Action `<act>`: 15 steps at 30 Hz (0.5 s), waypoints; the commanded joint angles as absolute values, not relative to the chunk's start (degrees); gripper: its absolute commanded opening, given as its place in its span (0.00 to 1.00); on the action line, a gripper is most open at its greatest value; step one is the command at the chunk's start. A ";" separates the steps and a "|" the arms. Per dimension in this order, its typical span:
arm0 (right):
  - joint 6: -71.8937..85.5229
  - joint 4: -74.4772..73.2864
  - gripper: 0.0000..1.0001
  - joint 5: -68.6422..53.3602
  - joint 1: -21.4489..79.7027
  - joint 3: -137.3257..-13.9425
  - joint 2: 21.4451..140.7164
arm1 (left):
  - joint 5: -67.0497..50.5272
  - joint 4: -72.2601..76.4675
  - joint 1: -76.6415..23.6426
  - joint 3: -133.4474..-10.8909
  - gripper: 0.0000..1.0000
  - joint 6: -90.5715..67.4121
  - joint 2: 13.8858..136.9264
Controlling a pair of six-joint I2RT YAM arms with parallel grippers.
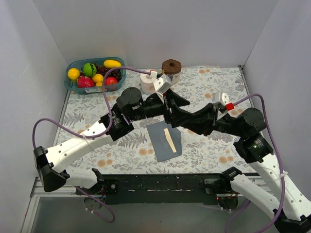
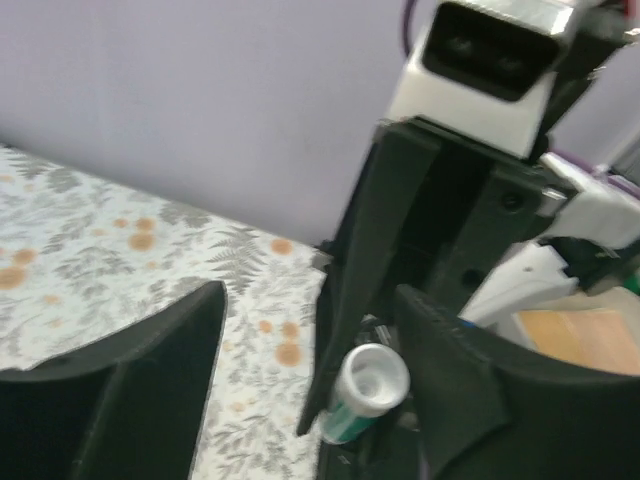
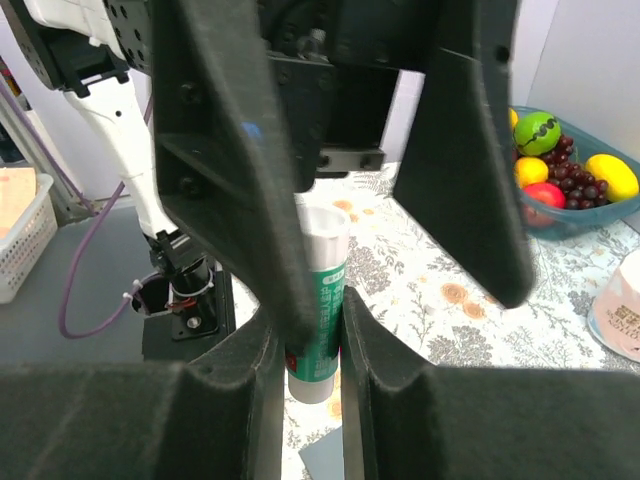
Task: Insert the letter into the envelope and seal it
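- Envelope [image 1: 160,145] flat on floral table [image 1: 218,150], below both grippers; thin cream strip of the letter [image 1: 168,141] shows on it.
- Right gripper [image 3: 312,365] clamped on green-and-white tube [image 3: 320,285].
- Left gripper [image 2: 312,300] jaws spread wide either side of that tube, holding nothing.

Counting out from the one dark envelope [image 1: 160,145] on the table [image 1: 214,145]: one cream letter [image 1: 168,141] showing as a strip on it, one green-and-white tube [image 3: 318,310] above it, one pale roll [image 1: 146,83] and one brown-topped cup [image 1: 171,68] behind it, one fruit basket [image 1: 77,88] behind to its left. Two arms in front, left arm [image 1: 77,143] and right arm [image 1: 257,165].
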State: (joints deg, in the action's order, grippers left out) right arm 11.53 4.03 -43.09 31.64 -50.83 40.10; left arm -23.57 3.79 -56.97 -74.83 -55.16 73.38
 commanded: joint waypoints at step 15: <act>11.78 -3.52 0.01 -17.40 32.34 -54.67 42.80 | 7.56 -1.41 -57.04 -76.64 0.86 -59.41 75.41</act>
State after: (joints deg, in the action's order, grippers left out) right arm 10.66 -4.93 -19.59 32.32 -52.86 43.40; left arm 3.25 -0.36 -56.84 -74.85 -58.89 75.46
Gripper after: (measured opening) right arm 0.266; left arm 0.867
